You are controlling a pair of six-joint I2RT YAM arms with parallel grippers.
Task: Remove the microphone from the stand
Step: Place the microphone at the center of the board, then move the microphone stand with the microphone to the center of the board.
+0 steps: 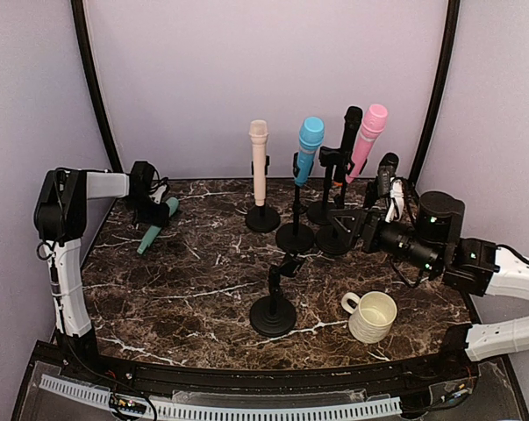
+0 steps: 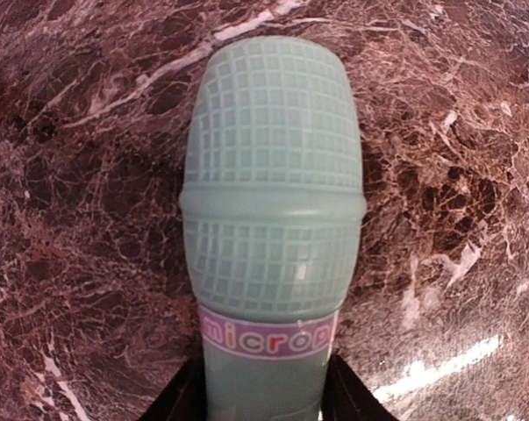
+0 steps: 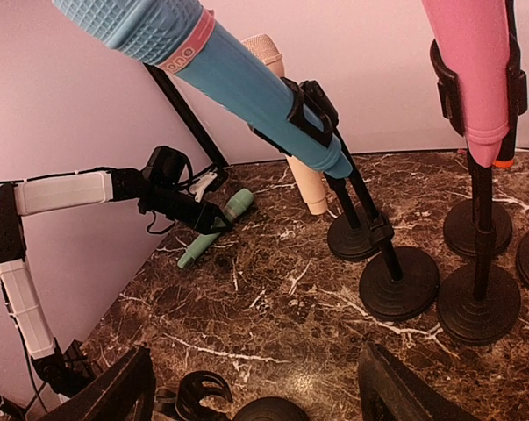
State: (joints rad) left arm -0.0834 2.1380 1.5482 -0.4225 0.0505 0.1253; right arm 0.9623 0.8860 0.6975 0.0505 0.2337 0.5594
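A mint-green microphone (image 1: 156, 224) lies on the marble table (image 1: 194, 289) at the far left. My left gripper (image 1: 155, 207) is down on it; in the left wrist view its fingers (image 2: 183, 399) press both sides of the handle just below the microphone's head (image 2: 273, 193). The bare stand (image 1: 274, 303) with its clip free is at the front centre; its clip (image 3: 198, 396) shows in the right wrist view. My right gripper (image 1: 345, 224) is open and holds nothing, hovering (image 3: 260, 395) high beside the stands.
Stands at the back hold a beige microphone (image 1: 259, 162), a blue one (image 1: 309, 149), a black one (image 1: 349, 132) and a pink one (image 1: 368, 140). A cream mug (image 1: 372, 316) sits front right. Curved purple walls close the table in.
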